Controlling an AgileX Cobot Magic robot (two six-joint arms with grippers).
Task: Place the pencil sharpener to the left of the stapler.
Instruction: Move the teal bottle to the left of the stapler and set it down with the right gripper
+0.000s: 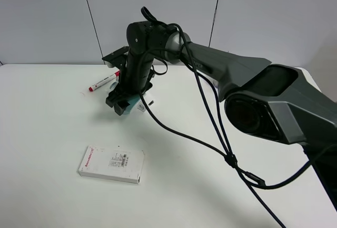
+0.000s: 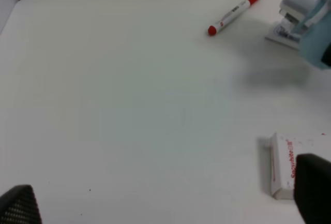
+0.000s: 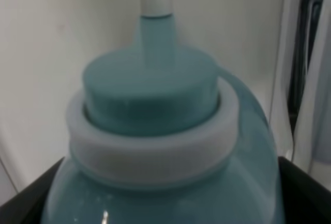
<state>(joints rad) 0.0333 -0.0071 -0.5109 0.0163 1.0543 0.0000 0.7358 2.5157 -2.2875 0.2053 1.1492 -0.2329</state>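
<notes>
My right gripper point(image 1: 125, 104) reaches across to the back left of the table and is shut on the teal pencil sharpener point(image 1: 135, 101). The sharpener point(image 3: 155, 131) fills the right wrist view, white ring and teal cap facing the camera, dark fingers point(image 3: 305, 188) at its sides. The white stapler point(image 1: 148, 101) lies just right of it, mostly hidden behind the arm. In the left wrist view the stapler point(image 2: 290, 14) shows its grey top, the sharpener point(image 2: 316, 32) is in front of it, and a soft shadow lies on the table nearby. My left gripper point(image 2: 165, 203) is open and holds nothing.
A red-capped white marker point(image 1: 103, 82) lies behind and left of the sharpener. A flat white box point(image 1: 111, 164) sits nearer the front left, close to my left gripper's finger point(image 2: 313, 188). The white table point(image 1: 52, 122) ends at a grey wall behind.
</notes>
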